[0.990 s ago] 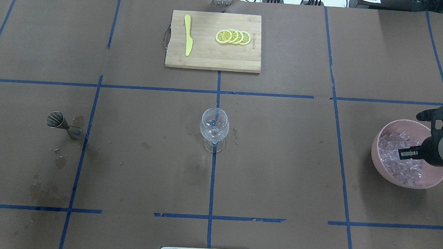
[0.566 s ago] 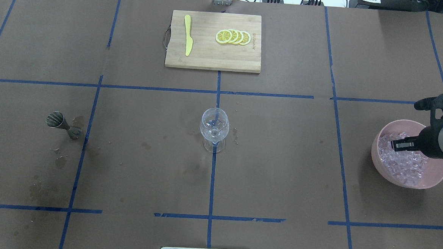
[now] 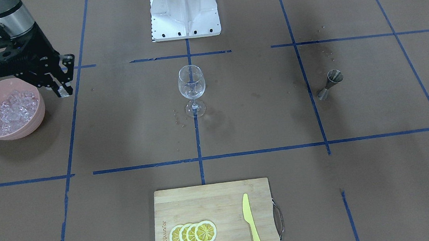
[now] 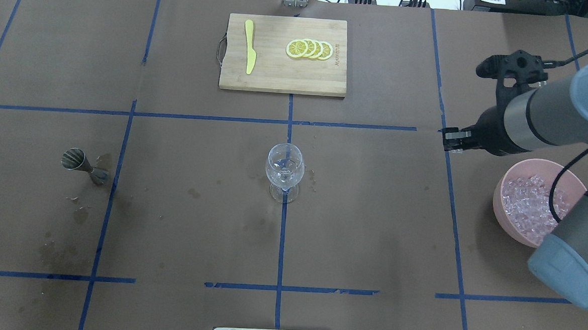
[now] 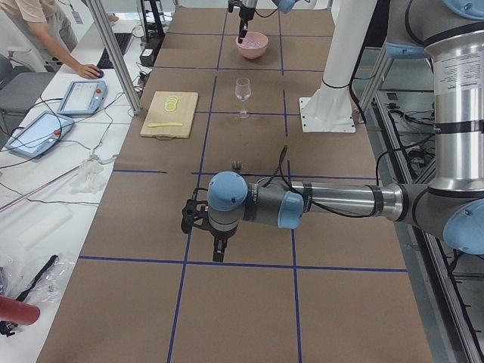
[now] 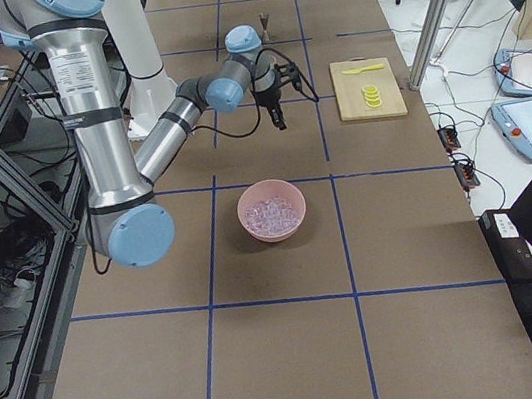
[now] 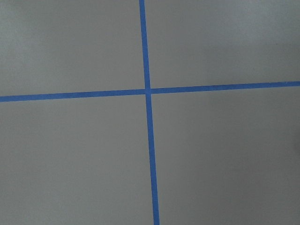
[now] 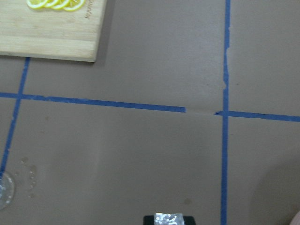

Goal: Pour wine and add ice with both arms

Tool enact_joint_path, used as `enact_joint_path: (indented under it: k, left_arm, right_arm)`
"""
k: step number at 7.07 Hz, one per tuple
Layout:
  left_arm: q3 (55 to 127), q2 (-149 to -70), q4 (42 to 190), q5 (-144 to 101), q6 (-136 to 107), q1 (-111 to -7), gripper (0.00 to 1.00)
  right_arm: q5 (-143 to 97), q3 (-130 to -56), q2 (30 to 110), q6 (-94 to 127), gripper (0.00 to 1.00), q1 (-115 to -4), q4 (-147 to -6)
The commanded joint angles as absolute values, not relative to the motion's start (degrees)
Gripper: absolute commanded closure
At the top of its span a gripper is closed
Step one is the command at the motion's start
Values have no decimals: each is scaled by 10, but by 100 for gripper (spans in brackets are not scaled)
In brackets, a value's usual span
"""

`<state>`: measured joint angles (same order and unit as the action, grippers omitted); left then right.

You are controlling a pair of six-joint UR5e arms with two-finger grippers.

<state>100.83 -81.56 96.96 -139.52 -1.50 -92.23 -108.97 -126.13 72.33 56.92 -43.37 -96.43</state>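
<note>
— While my right gripper (image 4: 450, 140) pinches a small clear glassy ice cube (image 8: 168, 219), the clear stemmed wine glass (image 4: 284, 172) stands upright midway between the table's side edges, well apart to my left
— And your left gripper (image 5: 219, 246)?
— Out by the left edge; I cannot tell whether it is clenched or released, and my right looks nearer the glass

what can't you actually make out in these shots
Ice piece in the right gripper: cut off by the right wrist view's bottom edge; its size is unclear.
Any liquid in the wine glass: clear on clear glass, too faint to tell.
Jigger: too small to see inside.
</note>
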Motion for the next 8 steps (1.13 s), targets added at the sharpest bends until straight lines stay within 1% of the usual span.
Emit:
enact_joint_path:
  k: [1, 2, 4, 7, 8]
  left_arm:
    - [1010, -816, 969, -1395, -15, -922, 0]
    - [1011, -816, 970, -1396, -15, -922, 0]
    - [1010, -817, 970, -1394, -15, -923, 0]
    - [1006, -817, 969, -1394, -15, -923, 0]
    - [1008, -817, 969, -1393, -15, -923, 0]
  right_arm:
    - [-1077, -1227, 560, 593, 100, -382, -1076]
    - [-1045, -1192, 514, 594, 100, -349, -1077]
    - [-1025, -1135, 453, 659, 100, -314, -1077]
    - [-972, -1110, 430, 711, 100, -269, -1076]
    - [-963, -1088, 412, 711, 100, -267, -1076]
